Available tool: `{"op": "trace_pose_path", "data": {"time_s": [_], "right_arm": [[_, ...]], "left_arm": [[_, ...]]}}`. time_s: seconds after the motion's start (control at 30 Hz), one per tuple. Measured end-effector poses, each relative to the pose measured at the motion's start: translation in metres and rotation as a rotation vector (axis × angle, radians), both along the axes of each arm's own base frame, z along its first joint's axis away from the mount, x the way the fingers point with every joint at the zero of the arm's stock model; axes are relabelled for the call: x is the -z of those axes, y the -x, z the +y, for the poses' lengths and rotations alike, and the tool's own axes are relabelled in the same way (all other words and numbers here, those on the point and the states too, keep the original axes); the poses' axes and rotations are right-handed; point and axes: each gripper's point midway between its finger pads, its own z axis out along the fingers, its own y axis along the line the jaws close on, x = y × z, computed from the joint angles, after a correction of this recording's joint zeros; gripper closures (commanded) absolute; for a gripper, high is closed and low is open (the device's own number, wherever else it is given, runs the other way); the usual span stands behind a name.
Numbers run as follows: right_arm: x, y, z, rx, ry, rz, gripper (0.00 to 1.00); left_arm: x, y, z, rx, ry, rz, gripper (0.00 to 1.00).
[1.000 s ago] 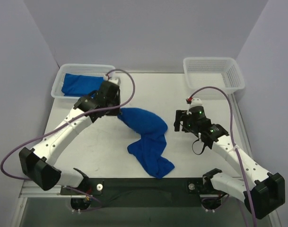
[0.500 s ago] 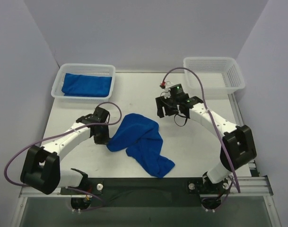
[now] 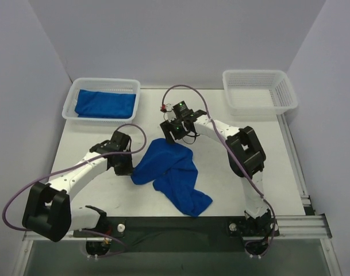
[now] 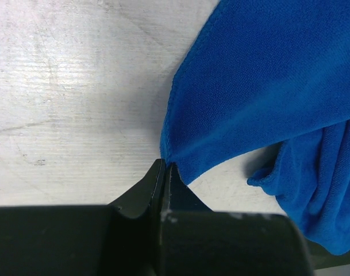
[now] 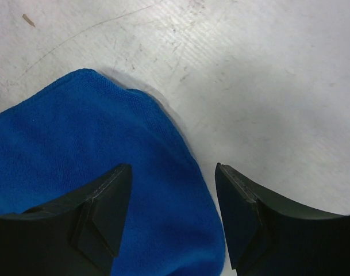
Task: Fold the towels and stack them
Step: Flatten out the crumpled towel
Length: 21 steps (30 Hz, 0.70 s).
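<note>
pale lavender walls close in a white table (image 3: 232, 184) whose surface is scuffed and scratched in both wrist views. at its far left corner sits a white mesh basket (image 3: 69, 104), and a royal-blue towel (image 3: 104, 103) lies flat inside it, covering most of the floor. at the far right corner a second mesh basket (image 3: 289, 95) stands well apart from the first, its own mesh floor in plain view. between the two arms, on the open table, a crumpled towel (image 3: 175, 172) sprawls in a twisted shape, one lobe towards the left arm, a rounded corner pointing to the far side and a long tail running down to the near edge. the left gripper (image 3: 130, 171) is low at the cloth's left edge; in the left wrist view its jaws are pressed together with a corner of the crumpled towel pinched between the tips, the hem rising away from them. the right gripper (image 3: 170, 133) reaches across to the towel's far corner with its jaws apart; in the right wrist view one finger (image 5: 106, 201) sits over blue cloth and the other over bare table, the hem running between them. whether those fingers touch the cloth, i cannot tell.
</note>
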Motion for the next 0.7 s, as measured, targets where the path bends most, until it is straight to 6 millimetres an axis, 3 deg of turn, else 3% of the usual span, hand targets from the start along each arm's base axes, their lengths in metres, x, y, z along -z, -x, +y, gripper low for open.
{"op": "trace_pose_path", "data": {"time_s": [0.27,0.37,0.4,0.47,0.5,0.57,0.7], "right_arm": [[0.025,0.01,0.021,-0.045,0.053,0.044,0.47],[0.032,0.008,0.023,-0.045,0.078,0.04,0.62],[0.032,0.007,0.023,-0.044,0.082,0.034,0.73],[0.033,0.008,0.022,-0.039,0.1,0.031,0.83],[0.034,0.007,0.02,-0.035,0.109,0.027,0.93],[0.035,0.005,0.015,-0.021,0.132,0.013,1.0],[0.031,0.003,-0.004,0.03,0.195,-0.024,1.0]], "left_arm": [[-0.002,0.001,0.0,-0.003,0.01,-0.009,1.0],[0.0,0.004,0.001,-0.005,0.008,-0.005,1.0],[0.0,0.004,0.001,-0.006,0.008,-0.004,1.0],[0.001,0.005,0.002,-0.007,0.007,-0.001,1.0],[0.002,0.006,0.003,-0.008,0.006,0.001,1.0],[0.002,0.006,0.003,-0.01,0.005,0.002,1.0],[0.002,0.006,0.003,0.003,0.005,0.001,1.0]]}}
